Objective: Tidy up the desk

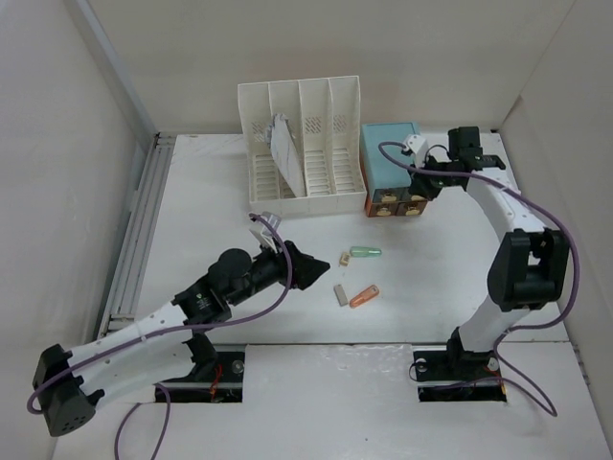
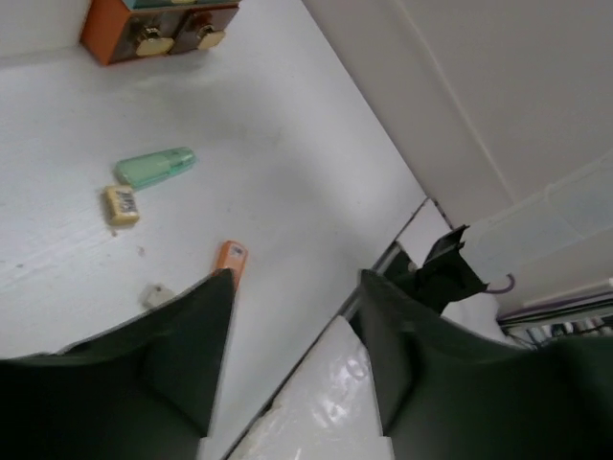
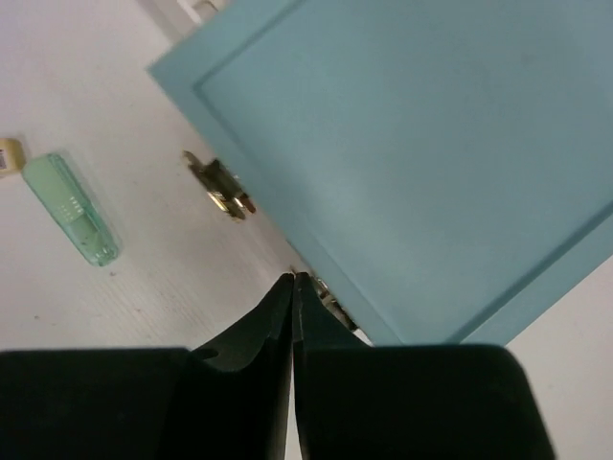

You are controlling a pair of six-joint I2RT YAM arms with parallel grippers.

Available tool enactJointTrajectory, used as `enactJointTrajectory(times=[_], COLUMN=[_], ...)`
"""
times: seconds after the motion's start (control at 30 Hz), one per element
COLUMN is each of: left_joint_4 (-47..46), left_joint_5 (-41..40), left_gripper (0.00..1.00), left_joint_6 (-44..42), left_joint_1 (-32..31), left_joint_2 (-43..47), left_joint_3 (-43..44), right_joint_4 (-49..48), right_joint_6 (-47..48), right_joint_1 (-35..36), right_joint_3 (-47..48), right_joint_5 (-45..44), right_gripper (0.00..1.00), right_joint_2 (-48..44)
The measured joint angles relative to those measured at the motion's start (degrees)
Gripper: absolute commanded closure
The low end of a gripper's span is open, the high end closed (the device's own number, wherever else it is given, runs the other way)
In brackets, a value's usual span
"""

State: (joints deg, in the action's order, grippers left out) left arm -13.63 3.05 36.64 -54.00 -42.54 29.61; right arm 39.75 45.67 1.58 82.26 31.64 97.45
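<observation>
Filling a white-walled enclosure, the desk has a grey rail at left; left gripper apart, right gripper together.

The bench is a large, flat, white rectangle with a matte top, lying level. White walls close it in along the far, left and right edges. A grey metal rail runs along its left edge, from the far left corner toward the near one. Near the middle the white surface shows faint scuffs. Along the near edge it turns glossier and wrinkled.
</observation>
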Motion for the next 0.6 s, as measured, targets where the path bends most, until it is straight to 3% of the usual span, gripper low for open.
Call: enactJointTrajectory(times=[0.03,0.07,0.1,0.17,0.2,0.23,0.27,0.3,0.33,0.37,0.43,0.5,0.53,0.57,0.6], left_joint_4=[-1.99,-4.13,-6.32,-10.16,-11.98,-13.38,-15.23,-17.18,-18.67,-19.91,-21.49,-23.56,-24.39,-25.09,-25.88], left_joint_5=[0.28,0.7,1.18,2.14,2.64,3.02,3.34,3.56,3.87,4.02,4.31,4.48,4.48,4.46,4.42], left_gripper=[0.61,0.86,0.96,1.0,1.0,1.0,0.93,0.79,0.68,0.48,0.36,0.31,0.3,0.29,0.29], left_joint_6=[0.92,1.57,2.69,3.39,3.85,4.39,4.83,5.38,5.95,6.32,7.39,8.24,8.74,9.22,9.97], left_joint_1=[0.0,0.0,0.0,0.0,-0.02,-0.02,0.0,-0.02,0.0,-0.02,-0.02,-0.02,-0.02,-0.02,-0.02], left_joint_2=[-1.29,-2.75,-4.7,-11.37,-15.47,-20.22,-24.96,-29.29,-33.22,-36.3,-42.49,-48.39,-50.9,-53.27,-55.28], left_joint_3=[-0.9,-1.73,-2.43,-2.54,-1.75,-0.52,0.68,2.03,3.56,5.07,9.62,15.28,17.94,20.5,22.49], right_joint_4=[-0.68,-1.64,-2.54,-5.92,-7.96,-9.09,-10.4,-12.22,-13.66,-14.01,-14.23,-14.99,-15.12,-15.12,-15.08], right_joint_6=[1.05,1.84,0.9,-0.72,-1.79,-2.97,-4.68,-6.97,-8.79,-10.12,-13.7,-16.63,-17.99,-19.26,-20.52], right_joint_1=[-0.02,0.02,0.37,1.29,1.7,1.95,1.81,1.14,0.09,-0.96,-2.25,-2.89,-3.13,-3.52,-3.91], right_joint_3=[-1.2,-2.84,-6.1,-12.41,-14.91,-16.22,-16.59,-16.52,-16.09,-15.13,-12.79,-11.45,-11.54,-11.93,-12.61], right_joint_5=[1.27,1.84,1.55,-0.55,-1.57,-1.49,-0.92,0.52,2.4,4.39,6.45,7.02,7.61,8.24,8.7], right_gripper=[0.79,0.5,0.37,0.07,0.0,0.0,0.08,0.29,0.9,1.0,1.0,1.0,0.92,0.5,0.42], right_joint_2=[-1.25,-3.21,-6.82,-15.52,-20.11,-24.17,-27.08,-29.4,-30.49,-30.82,-29.55,-26.88,-25.59,-24.63,-24.06])
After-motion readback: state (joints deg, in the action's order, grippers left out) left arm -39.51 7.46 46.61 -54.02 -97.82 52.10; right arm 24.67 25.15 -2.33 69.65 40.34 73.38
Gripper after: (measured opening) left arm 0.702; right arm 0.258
